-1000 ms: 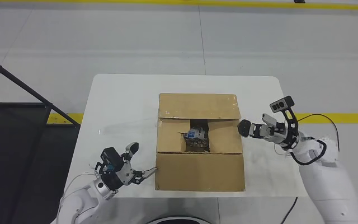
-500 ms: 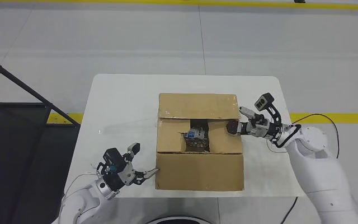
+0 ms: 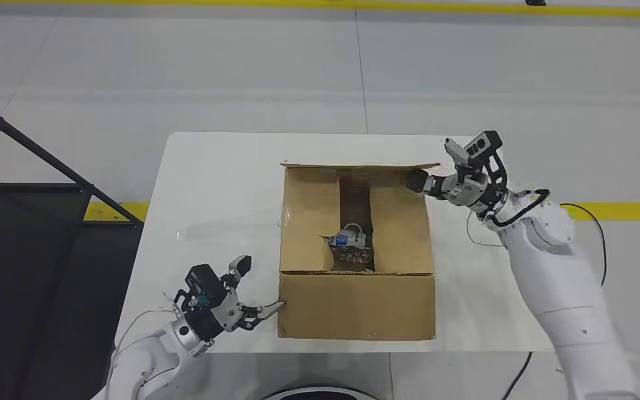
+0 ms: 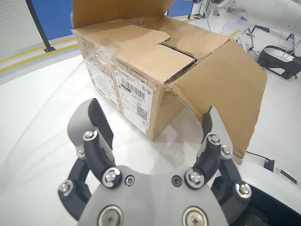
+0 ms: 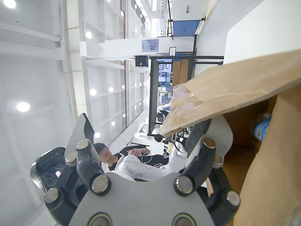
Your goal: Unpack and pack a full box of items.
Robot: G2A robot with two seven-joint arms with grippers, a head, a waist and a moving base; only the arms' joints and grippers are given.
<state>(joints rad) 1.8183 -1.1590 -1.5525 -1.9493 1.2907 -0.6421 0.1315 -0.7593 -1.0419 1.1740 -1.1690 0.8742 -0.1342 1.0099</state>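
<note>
Overall light: bright and even, falling from overhead; the white rectangular counter [image 3: 220, 200] is lit flat.
Sources: round white ceiling lamps [image 5: 23, 106] burn as blown-out spots in the right wrist view.
Shadows: the brown cardboard box [image 4: 141, 55] throws a soft grey shadow on the counter under its lowered front flap; its open inside is dim in the top view.
Glare: loose clear tape [image 4: 100, 50] on the box corner catches a white shine.
Distortion: both wrist views bend straight lines near their edges; the black post [image 4: 34, 15] bows slightly.

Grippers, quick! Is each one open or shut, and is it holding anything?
Left gripper: jaws open, holding nothing.
Right gripper: jaws open, with the corner of the raised box flap between them, not clamped.
</note>
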